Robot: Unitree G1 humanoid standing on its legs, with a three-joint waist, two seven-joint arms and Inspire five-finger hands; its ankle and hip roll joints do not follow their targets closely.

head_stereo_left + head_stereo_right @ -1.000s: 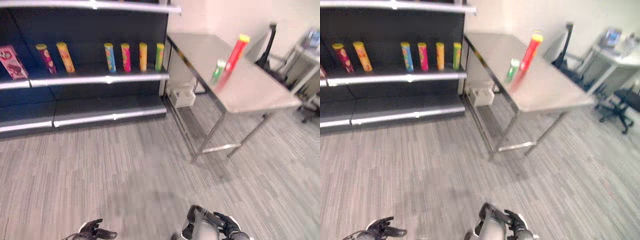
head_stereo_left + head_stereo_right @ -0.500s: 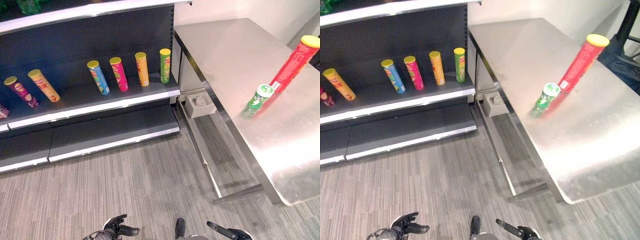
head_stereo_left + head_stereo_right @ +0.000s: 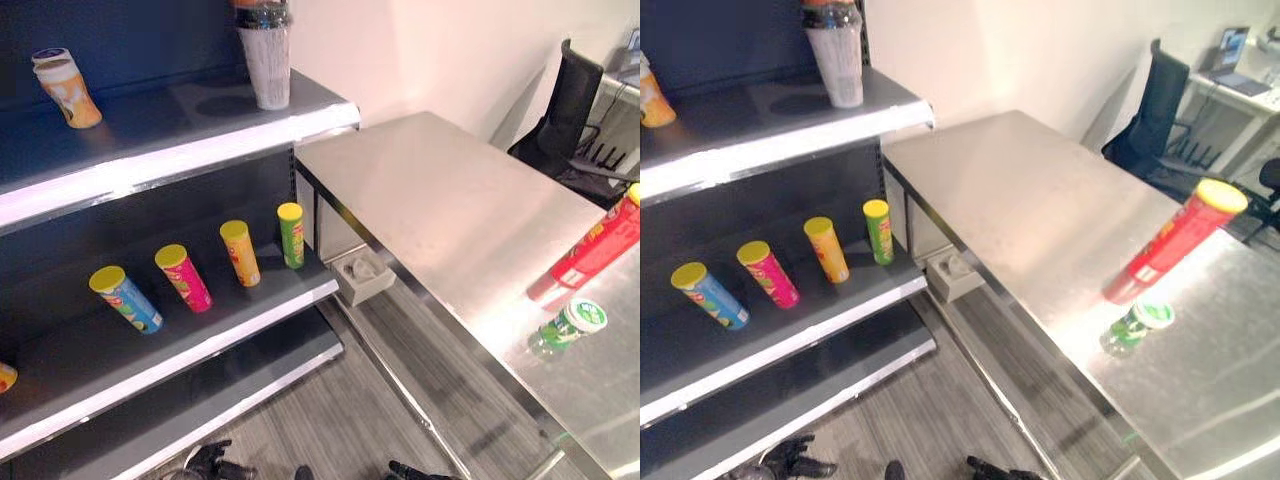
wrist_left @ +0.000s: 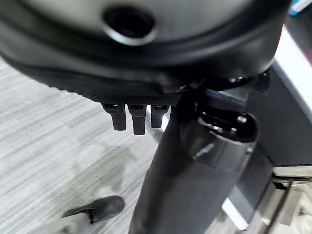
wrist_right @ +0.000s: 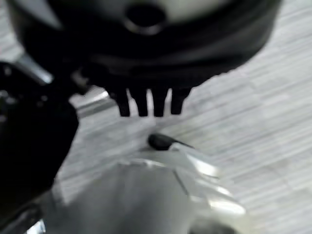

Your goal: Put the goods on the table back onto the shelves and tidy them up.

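Two goods stand on the steel tabletop: a tall red tube, leaning, and a short green can just beside it, both about midway along the table. On the middle shelf four tubes are lined up: blue, pink, orange, green. On the upper shelf an orange cup and a clear bottle are seen.

The left hand and right hand hang above the floor, well apart from the goods. In each wrist view the fingers point straight and nothing is held; both are judged relaxed and spread.

Step in hand, as judged: the approach to the tabletop. The red tube is best taken first, gripped around its middle and kept upright. The green can stands close and could be knocked, so the reach is better made from the tube's open side.
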